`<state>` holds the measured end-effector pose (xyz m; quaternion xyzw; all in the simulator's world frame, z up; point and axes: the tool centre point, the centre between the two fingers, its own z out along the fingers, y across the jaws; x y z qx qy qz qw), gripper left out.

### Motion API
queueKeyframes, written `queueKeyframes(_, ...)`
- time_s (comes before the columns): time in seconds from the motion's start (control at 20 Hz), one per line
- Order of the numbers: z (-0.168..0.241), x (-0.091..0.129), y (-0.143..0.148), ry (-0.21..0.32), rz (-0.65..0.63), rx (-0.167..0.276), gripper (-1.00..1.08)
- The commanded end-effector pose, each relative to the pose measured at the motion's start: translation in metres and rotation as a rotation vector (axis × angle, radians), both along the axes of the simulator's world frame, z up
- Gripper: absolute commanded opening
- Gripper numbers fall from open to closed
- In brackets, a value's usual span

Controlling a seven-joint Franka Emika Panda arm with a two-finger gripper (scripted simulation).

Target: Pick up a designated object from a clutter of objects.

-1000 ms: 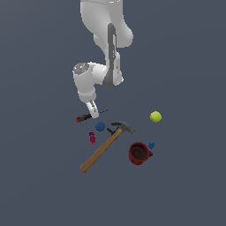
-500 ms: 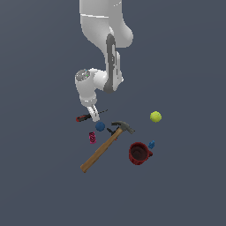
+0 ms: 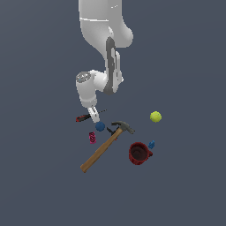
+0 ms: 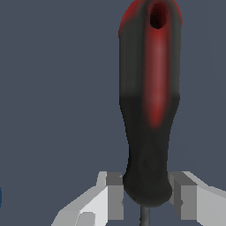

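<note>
The screwdriver [image 3: 82, 118], with a red-and-black handle and a thin dark shaft, lies on the grey floor at the clutter's left end in the exterior view. My gripper [image 3: 94, 116] is down on it from above. In the wrist view the handle [image 4: 150, 101] runs away from the camera, and its black lower end sits between the two pads. My gripper [image 4: 148, 194] is shut on the screwdriver, with a pad touching each side. The thin shaft [image 4: 144, 217] shows just below the handle.
Right beside the gripper lies a blue ball [image 3: 100, 126], with a pink-red can [image 3: 92, 137] below it. The wooden-handled hammer [image 3: 103, 150] lies diagonally. Toward the exterior view's right are a red mug [image 3: 139, 153], a small blue piece [image 3: 152, 144] and a yellow-green ball [image 3: 155, 116].
The arm has come down a little onto the screwdriver over the last second. The screwdriver and the other objects have not moved.
</note>
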<state>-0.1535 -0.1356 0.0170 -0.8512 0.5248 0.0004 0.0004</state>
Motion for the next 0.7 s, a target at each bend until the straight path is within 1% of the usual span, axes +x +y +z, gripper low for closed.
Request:
queueKeyframes(0.0, 0.0, 0.0, 0.0, 0.0, 0.0, 0.0, -1.0)
queueKeyframes(0.4, 0.002, 0.001, 0.0, 0.0, 0.0, 0.0, -1.0)
queueKeyframes(0.65, 0.012, 0.005, 0.004, 0.0, 0.0, 0.0, -1.0)
